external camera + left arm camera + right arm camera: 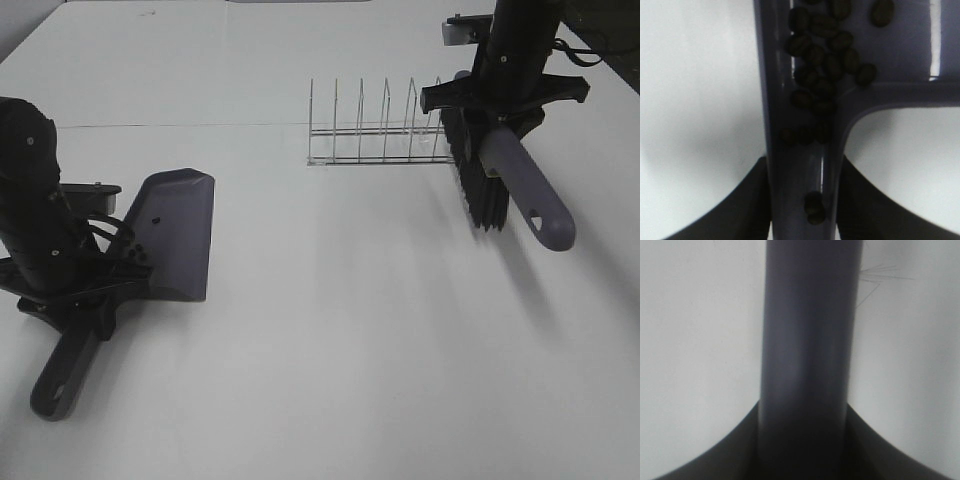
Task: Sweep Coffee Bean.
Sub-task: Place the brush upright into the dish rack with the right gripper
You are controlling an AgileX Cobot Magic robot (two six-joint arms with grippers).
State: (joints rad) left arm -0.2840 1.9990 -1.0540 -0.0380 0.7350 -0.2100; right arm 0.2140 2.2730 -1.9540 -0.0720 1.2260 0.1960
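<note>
The left gripper point(78, 290), at lower left, grips the dustpan point(178, 235) by its handle; the coffee beans point(822, 65) lie heaped just beyond its fingers. The right gripper point(500, 100) grips the brush point(525, 195).

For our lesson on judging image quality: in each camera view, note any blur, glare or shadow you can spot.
Exterior high: dim, even light; faint soft shadows on the table near the brush, whose handle looks slightly smeared. Left wrist: coffee beans soft-focused, bright glare streaks on the dustpan. Right wrist: the brush handle fills the frame, blurred.
</note>
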